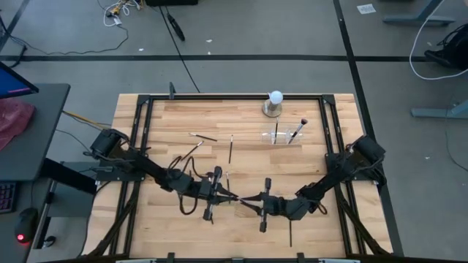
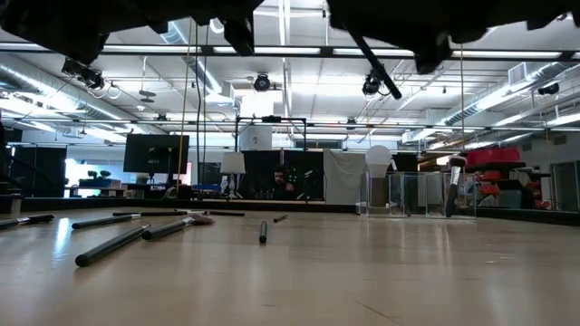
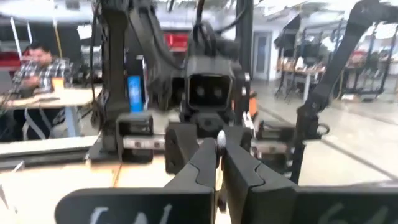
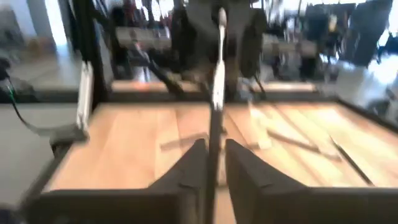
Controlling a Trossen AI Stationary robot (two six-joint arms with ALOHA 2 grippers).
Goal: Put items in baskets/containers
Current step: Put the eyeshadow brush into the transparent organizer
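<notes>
Two claws meet at the table's near middle: left claw clamps one slim, silver-ferruled brush, right claw is partly open around it. No readable writing. Clear tray holds two brushes.

A white ball on a grey round base stands near the far edge of the wooden table. Left of the table sits a dark desk with a pink cloth. Beyond the table, cables trail over the grey floor, and a person in a plaid shirt sits at a desk.
</notes>
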